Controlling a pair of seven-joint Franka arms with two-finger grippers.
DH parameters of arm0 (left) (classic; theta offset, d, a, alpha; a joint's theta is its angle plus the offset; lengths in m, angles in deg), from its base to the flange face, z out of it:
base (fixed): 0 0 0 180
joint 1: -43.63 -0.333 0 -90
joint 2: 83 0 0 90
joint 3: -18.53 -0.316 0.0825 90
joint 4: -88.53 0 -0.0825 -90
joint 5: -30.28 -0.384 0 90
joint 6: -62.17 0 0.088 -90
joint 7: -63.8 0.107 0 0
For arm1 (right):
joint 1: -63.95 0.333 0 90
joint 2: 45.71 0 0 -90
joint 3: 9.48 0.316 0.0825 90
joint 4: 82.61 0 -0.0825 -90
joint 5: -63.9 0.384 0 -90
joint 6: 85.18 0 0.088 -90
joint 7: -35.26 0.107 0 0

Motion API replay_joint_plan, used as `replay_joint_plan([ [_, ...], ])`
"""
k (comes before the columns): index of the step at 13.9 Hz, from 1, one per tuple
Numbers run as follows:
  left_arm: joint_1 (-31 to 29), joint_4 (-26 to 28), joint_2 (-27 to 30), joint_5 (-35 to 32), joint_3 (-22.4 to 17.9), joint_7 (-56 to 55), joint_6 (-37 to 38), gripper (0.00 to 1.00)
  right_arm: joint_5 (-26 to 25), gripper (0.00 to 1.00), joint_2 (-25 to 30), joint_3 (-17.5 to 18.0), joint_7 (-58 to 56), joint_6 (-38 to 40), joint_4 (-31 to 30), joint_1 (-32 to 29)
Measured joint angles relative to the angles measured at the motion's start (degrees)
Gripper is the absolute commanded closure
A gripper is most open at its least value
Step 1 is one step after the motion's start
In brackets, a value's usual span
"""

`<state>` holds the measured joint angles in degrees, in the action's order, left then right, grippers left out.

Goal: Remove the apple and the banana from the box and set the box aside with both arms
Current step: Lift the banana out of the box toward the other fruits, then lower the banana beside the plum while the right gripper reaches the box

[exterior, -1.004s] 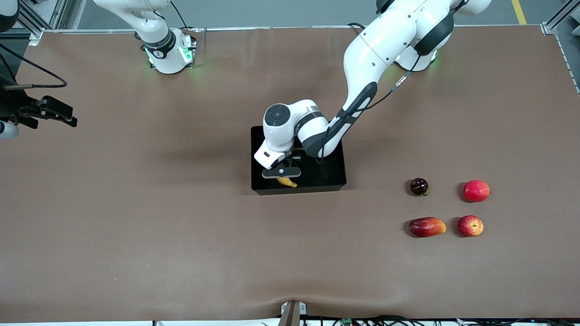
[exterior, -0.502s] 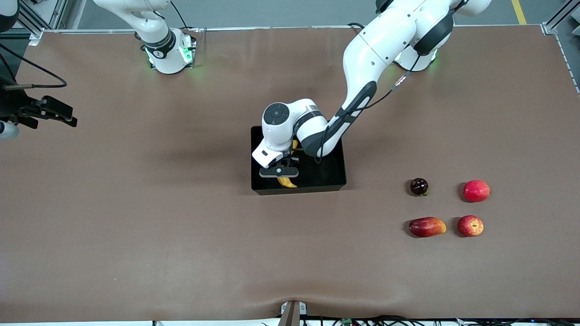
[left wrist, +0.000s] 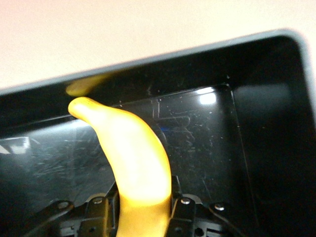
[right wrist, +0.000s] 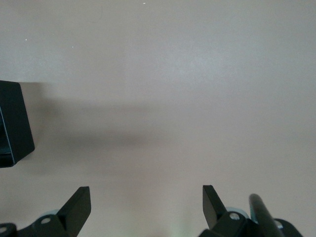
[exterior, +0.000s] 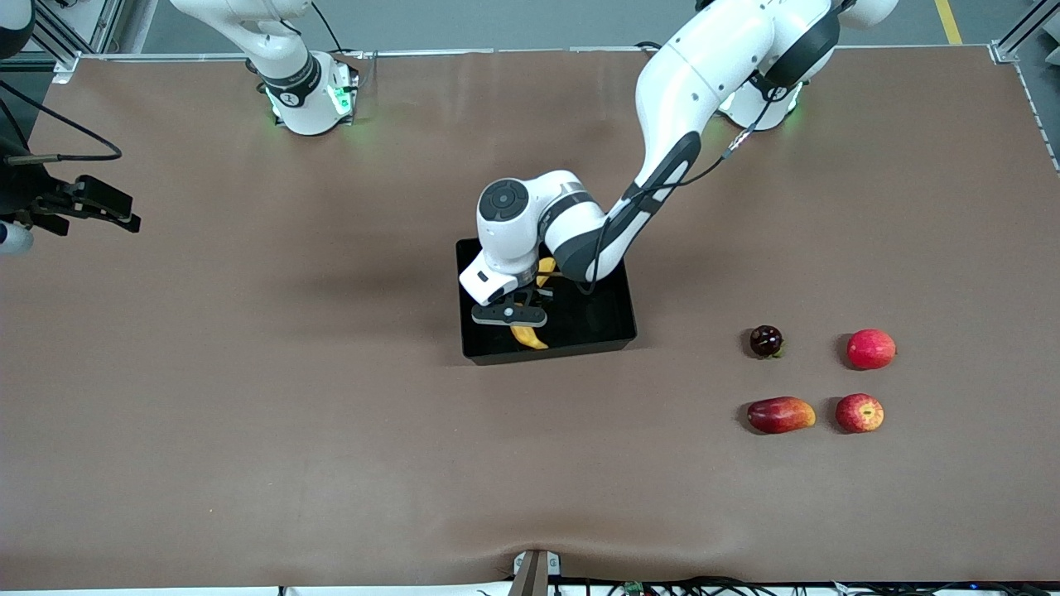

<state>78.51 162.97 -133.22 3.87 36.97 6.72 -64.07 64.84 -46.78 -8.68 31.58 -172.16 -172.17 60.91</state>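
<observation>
The desk [exterior: 248,397] is covered in brown cloth, and the box [exterior: 617,310] — taken here as the landmark — lies on it near the middle. It has not been moved aside, so that step, meant for both arms, is judged to be still ahead.

The left arm is reached down into the box, and the left claw [exterior: 525,319] is clenched on the banana [exterior: 528,337]; in the left wrist view the yellow fruit [left wrist: 133,158] is seen pinched between the fingers above the glossy black floor. The banana is thus gripped but still within the box walls, so its removal is judged as begun, not finished.

The right claw [right wrist: 146,203] is held released over bare desk well apart from the box, toward the right arm's end, and that arm is waiting; only a corner of the box [right wrist: 12,123] is caught in its wrist view.

The apple [exterior: 860,412] is already out — it lies on the desk well apart from the box, toward the left arm's end and nearer the front camera, just beside a mango-like fruit [exterior: 780,415]. A plain red fruit [exterior: 870,348] and a small dark fruit [exterior: 766,340] lie near these.
</observation>
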Motion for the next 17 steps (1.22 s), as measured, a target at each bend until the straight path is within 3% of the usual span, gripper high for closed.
replay_joint_plan([
  [6,-7.6,-0.4,6.6,0.5,0.2,7.1,5.3,1.00,0.0,0.00,-0.3,0.2,0.0,0.0,0.0,0.1],
  [11,-18.6,-0.2,13.6,5.7,0.9,26.5,16.7,1.00,0.0,0.00,-2.5,0.3,-0.1,0.0,0.0,0.2],
  [17,-33.3,7.6,16.2,5.9,1.2,47.0,16.5,1.00,0.1,0.00,-5.7,0.6,-0.1,0.1,-0.2,0.9],
])
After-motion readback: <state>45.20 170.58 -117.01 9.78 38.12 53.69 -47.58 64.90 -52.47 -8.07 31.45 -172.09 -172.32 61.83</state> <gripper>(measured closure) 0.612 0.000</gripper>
